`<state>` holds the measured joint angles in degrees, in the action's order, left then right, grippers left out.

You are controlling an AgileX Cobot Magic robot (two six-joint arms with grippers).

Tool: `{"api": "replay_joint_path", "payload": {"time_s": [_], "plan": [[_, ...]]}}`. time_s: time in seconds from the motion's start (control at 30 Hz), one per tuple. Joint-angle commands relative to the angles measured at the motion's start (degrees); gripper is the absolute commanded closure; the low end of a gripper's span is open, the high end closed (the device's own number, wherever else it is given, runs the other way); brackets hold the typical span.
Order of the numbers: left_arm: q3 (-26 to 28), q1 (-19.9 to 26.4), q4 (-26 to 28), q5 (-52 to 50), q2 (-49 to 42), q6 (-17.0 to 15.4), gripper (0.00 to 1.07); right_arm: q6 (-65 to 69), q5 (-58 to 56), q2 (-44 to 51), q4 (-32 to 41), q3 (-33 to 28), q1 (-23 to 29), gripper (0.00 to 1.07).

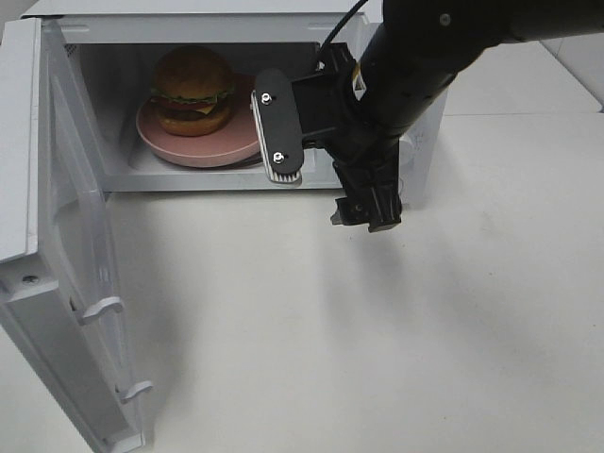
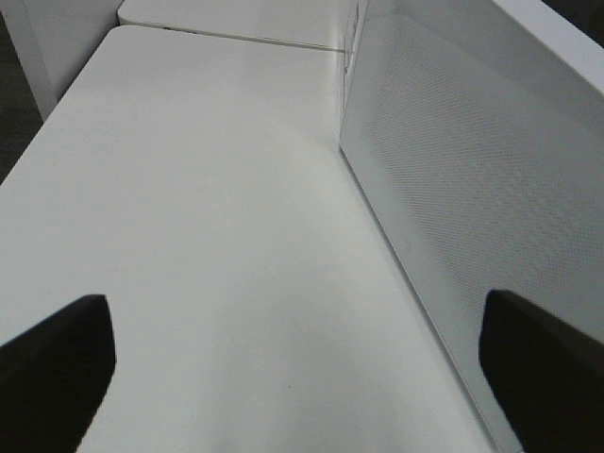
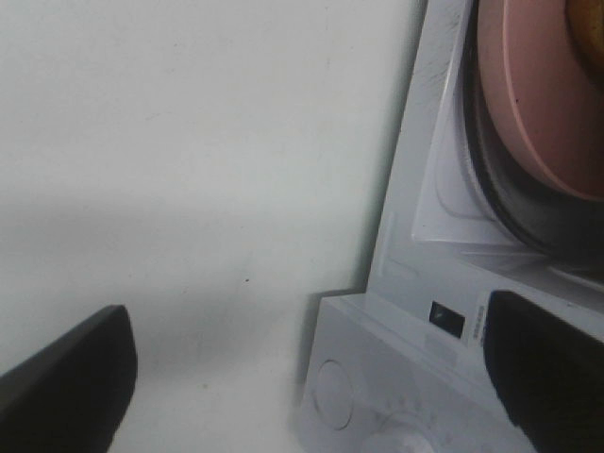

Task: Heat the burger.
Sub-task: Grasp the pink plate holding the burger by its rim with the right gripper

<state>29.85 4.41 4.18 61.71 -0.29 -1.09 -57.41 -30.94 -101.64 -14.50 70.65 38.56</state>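
Note:
The burger point(image 1: 193, 90), with a golden-brown bun, lettuce and a dark patty, sits on a pink plate point(image 1: 198, 148) inside the open white microwave point(image 1: 189, 28). My right gripper point(image 1: 280, 142) hovers at the right of the microwave's opening, rolled on its side, close to the plate's rim but apart from it. In the right wrist view it point(image 3: 307, 368) is open with nothing between its fingers, and the pink plate point(image 3: 543, 94) lies beyond. My left gripper point(image 2: 297, 349) shows only in its wrist view, open and empty over the bare table.
The microwave door point(image 1: 66, 236) swings out wide at the left toward the table's front; its mesh panel point(image 2: 453, 170) stands just beside my left gripper. The control panel with a round knob point(image 3: 332, 392) is under the right arm. White table point(image 1: 377, 330) spreads in front.

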Motion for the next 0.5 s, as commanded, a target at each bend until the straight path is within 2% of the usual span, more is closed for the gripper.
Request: {"api": "replay_joint_path", "payload": {"time_s": [0.03,0.5], "plan": [[-0.23,0.17,0.46,-0.52,-0.97,0.11,0.09,0.80,1.49,-3.32,-0.40,3.61,0.29,0.12],[-0.23,0.17,0.46,-0.52,-0.97,0.11,0.09,0.80,3.32,-12.72,-0.17,13.75,0.97,0.15]]}}
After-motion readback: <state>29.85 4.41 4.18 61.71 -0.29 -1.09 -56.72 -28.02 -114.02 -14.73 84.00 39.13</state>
